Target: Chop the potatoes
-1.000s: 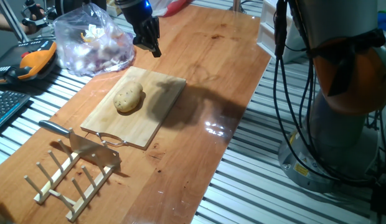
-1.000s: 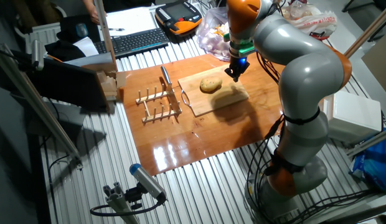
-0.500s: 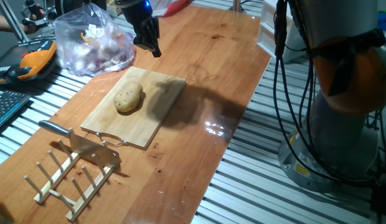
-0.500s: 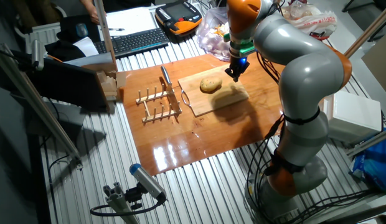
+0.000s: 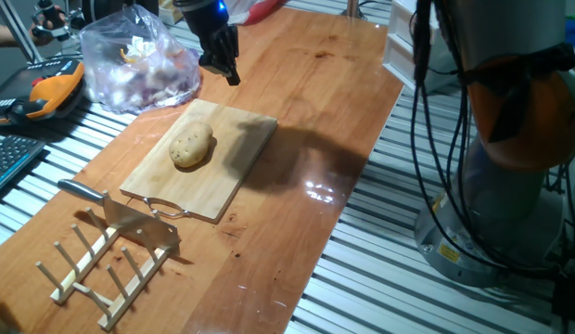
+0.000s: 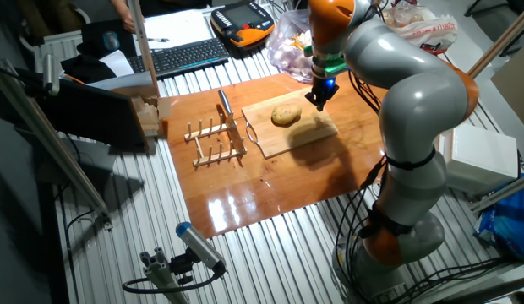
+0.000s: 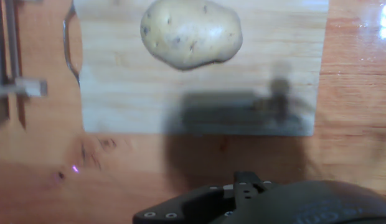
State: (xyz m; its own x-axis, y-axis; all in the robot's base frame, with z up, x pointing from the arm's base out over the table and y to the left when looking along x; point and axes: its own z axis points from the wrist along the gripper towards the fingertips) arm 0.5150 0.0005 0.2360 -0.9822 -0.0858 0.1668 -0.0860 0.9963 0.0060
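Note:
One tan-yellow potato with dark specks lies whole on the wooden cutting board, toward its far end. It also shows in the other fixed view and at the top of the hand view. No slice is in view. My gripper hangs above the table just beyond the board's far corner, apart from the potato, and also shows in the other fixed view. It holds nothing that I can see. Its fingers look like one dark shape, shut together. A knife rests on the wooden rack.
A clear plastic bag of reddish lumps lies beside the board's far end. An orange teach pendant and a keyboard lie off the wooden top. The arm's base stands at the right.

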